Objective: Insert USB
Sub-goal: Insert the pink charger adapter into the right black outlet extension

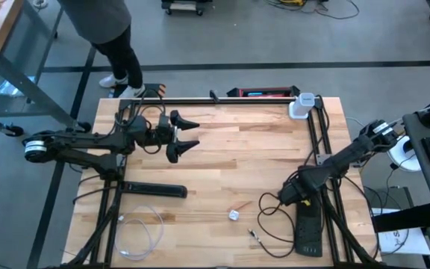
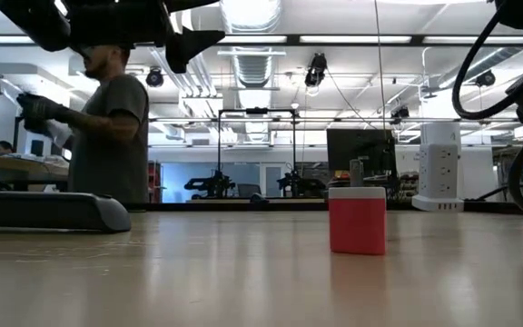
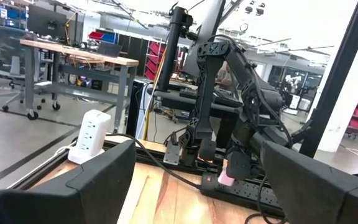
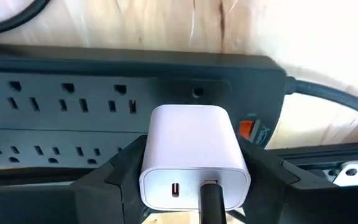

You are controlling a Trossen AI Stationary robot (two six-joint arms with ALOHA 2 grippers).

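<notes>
Right gripper (image 4: 194, 177) clamps a white charger (image 4: 194, 152) w/ a cable plugged in — just above the black power strip (image 4: 92, 102). Left gripper (image 1: 187, 136) hangs over the table (image 1: 230, 161), fingers spread wide — holding nothing.

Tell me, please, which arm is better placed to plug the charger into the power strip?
Right: its gripper already holds the white charger just above the power strip. The left gripper hovers open, far across the table.

Table (image 1: 222, 149): light wood, plank grain w/ darker streaks. Power strip (image 4: 73, 87): black, orange switch (image 4: 246, 129) at one end. Charger (image 4: 194, 152): white, w/ black cable (image 4: 211, 202) plugged in. Both arms dark; right gripper (image 4: 191, 177) fingers (image 4: 114, 171) black. Tower outlet (image 1: 301, 105): white. Small cube (image 1: 233, 215): white in high view. Block (image 2: 357, 220) in low view: red w/ paler top. Floor: grey.
</notes>
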